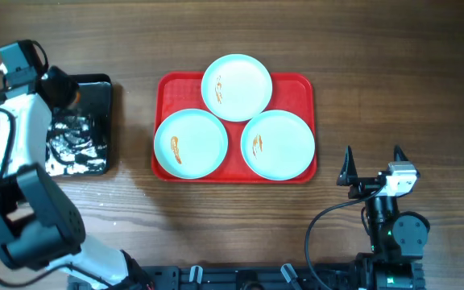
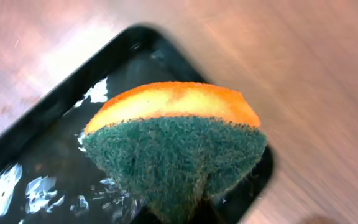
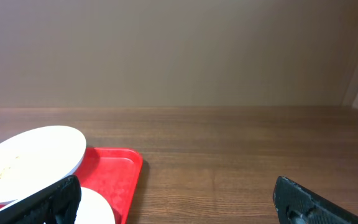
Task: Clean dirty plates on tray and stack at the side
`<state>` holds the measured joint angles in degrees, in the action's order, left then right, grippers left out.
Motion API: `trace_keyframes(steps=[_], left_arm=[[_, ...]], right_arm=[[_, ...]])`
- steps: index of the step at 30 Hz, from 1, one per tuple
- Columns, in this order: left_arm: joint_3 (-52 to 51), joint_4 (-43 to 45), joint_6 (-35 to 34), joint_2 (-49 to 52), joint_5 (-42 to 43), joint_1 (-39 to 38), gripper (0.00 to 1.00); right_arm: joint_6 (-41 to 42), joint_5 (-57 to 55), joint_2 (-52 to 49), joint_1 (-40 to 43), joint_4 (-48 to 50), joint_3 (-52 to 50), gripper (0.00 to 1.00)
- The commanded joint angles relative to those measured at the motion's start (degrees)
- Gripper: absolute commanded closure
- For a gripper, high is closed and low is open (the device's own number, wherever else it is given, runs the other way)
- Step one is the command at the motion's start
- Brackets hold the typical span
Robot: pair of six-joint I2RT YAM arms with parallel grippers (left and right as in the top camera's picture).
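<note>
Three pale blue-white plates lie on the red tray (image 1: 300,87): one at the back (image 1: 237,87), one front left (image 1: 190,143), one front right (image 1: 277,145). Each has an orange-brown smear. My left gripper (image 1: 64,89) is shut on an orange and green sponge (image 2: 173,140) and holds it over the far part of the black tray (image 1: 95,89). My right gripper (image 1: 372,165) is open and empty above the table, right of the red tray. In the right wrist view the red tray (image 3: 114,171) and a plate (image 3: 33,162) show at the left.
The glossy black tray holds soapy water and foam (image 1: 75,145). Bare wooden table lies around both trays. The arm bases stand at the front edge.
</note>
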<state>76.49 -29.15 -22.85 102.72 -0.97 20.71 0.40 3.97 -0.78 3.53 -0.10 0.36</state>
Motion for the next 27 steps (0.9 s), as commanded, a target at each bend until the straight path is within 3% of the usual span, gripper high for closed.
trace_keyframes(steps=[1, 7, 15, 21, 27], left_arm=[[0.76, 2.14, 7.08, -6.12, 4.17, -0.31, 0.96], [-0.37, 2.64, 15.61, -5.38, 4.04, -0.35, 0.96], [-5.01, 4.79, 16.50, 0.98, 3.96, -0.35, 0.96], [-2.60, 5.01, 21.14, -5.70, 4.02, -0.35, 0.96], [-1.49, 6.54, 21.20, -16.20, 5.84, -0.35, 0.96]], right_arm=[[1.09, -0.81, 0.50, 0.20, 0.13, -0.07, 0.00], [1.11, -0.81, 0.50, 0.20, 0.13, -0.07, 0.00], [1.11, -0.81, 0.50, 0.20, 0.13, -0.07, 0.00], [1.11, -0.81, 0.50, 0.20, 0.13, -0.07, 0.00], [1.09, -0.81, 0.50, 0.20, 0.13, -0.07, 0.00]])
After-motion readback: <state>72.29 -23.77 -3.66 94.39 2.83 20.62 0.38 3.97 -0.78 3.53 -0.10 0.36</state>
